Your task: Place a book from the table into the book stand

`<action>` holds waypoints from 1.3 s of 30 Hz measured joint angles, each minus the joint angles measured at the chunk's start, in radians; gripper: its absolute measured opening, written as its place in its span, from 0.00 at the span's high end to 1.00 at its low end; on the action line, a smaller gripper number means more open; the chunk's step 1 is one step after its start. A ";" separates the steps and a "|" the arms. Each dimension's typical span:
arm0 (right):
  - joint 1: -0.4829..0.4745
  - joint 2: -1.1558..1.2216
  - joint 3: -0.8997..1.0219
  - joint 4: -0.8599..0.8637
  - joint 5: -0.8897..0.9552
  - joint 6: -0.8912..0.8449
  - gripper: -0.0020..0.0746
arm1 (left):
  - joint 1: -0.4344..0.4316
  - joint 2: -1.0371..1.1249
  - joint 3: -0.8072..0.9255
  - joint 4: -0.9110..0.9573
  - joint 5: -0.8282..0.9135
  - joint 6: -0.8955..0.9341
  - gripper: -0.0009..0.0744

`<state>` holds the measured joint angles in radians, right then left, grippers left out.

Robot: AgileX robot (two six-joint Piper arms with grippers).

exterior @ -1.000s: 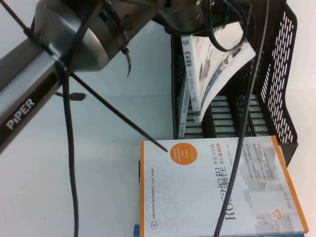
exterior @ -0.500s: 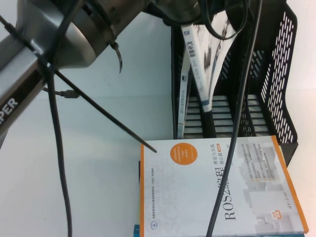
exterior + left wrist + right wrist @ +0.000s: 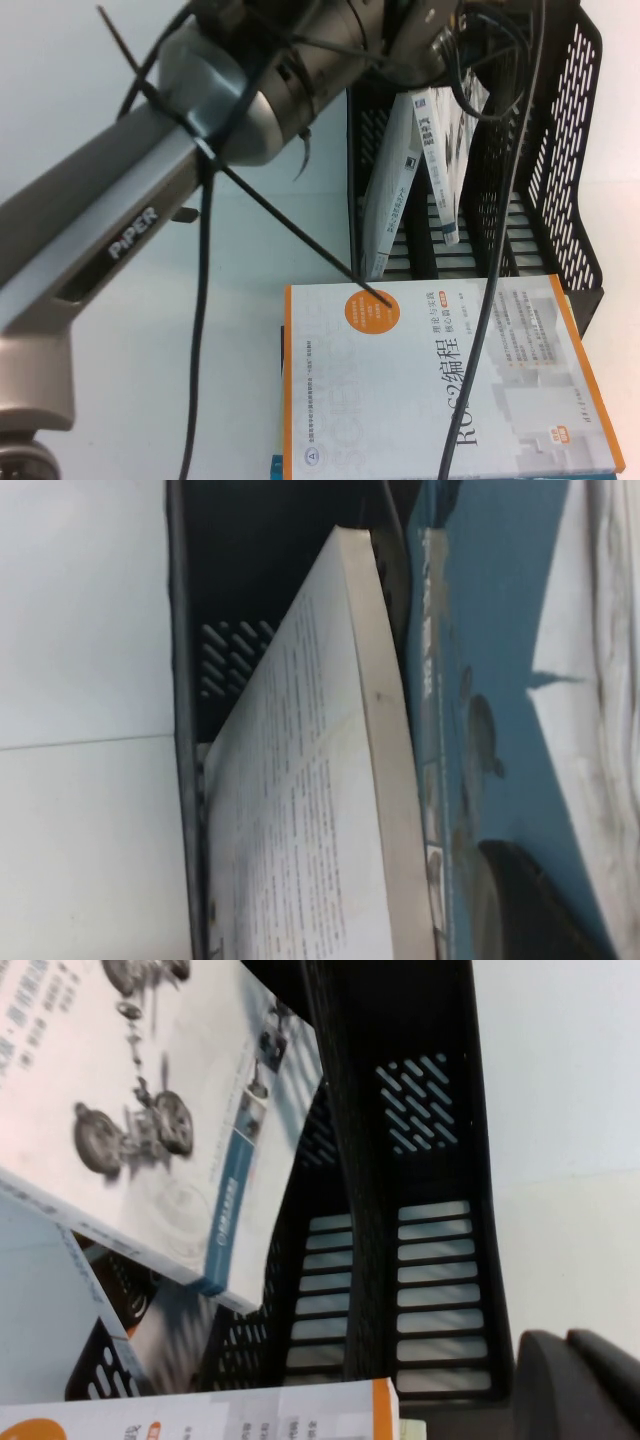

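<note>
The book (image 3: 440, 150) leans tilted inside the black stand (image 3: 570, 150), the left end effector (image 3: 520, 900) beside its teal cover, grip unclear; right end effector (image 3: 580, 1385) near. It could topple onto the grey book (image 3: 392, 190).

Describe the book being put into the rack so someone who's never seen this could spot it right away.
Start at the black book stand at the table's far right. The book leans in its middle slot, under the left arm. Unlike the pale book beside it, its cover shows car suspension parts. The pincers are partly in sight.
</note>
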<state>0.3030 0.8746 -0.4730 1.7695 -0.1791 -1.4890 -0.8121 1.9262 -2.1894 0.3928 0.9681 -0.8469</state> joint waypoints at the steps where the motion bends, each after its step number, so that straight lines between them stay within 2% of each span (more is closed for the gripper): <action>1: 0.000 0.000 0.000 0.000 0.002 0.000 0.96 | 0.000 0.008 0.000 0.000 -0.009 -0.001 0.84; 19: 0.000 0.000 0.000 -0.003 0.034 0.023 0.96 | 0.000 0.119 0.000 -0.002 -0.057 -0.060 0.82; 22: 0.000 0.000 0.000 -0.003 0.035 0.023 0.96 | 0.000 0.116 -0.002 0.000 -0.115 -0.054 0.70; 24: 0.000 0.000 0.000 -0.003 0.035 0.023 0.96 | 0.000 0.107 -0.002 0.003 -0.143 -0.045 0.56; 26: 0.000 0.000 0.000 -0.003 0.035 0.015 0.96 | 0.000 0.100 -0.003 0.003 -0.154 -0.020 0.50; 28: 0.000 0.000 0.000 -0.003 0.035 -0.003 0.96 | 0.000 0.097 -0.003 0.011 -0.156 0.005 0.47; 31: 0.000 -0.008 0.000 -0.003 0.035 -0.035 0.96 | 0.000 0.081 -0.003 0.044 -0.135 0.035 0.50; 33: 0.000 -0.031 0.000 -0.003 0.035 -0.058 0.96 | 0.000 0.053 -0.003 0.081 -0.110 0.058 0.56; 39: 0.000 -0.167 0.000 -0.003 0.038 -0.169 0.96 | 0.000 -0.112 -0.003 0.202 0.008 0.233 0.91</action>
<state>0.3030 0.7080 -0.4730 1.7662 -0.1414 -1.6576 -0.8121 1.8140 -2.1927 0.5952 0.9761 -0.6138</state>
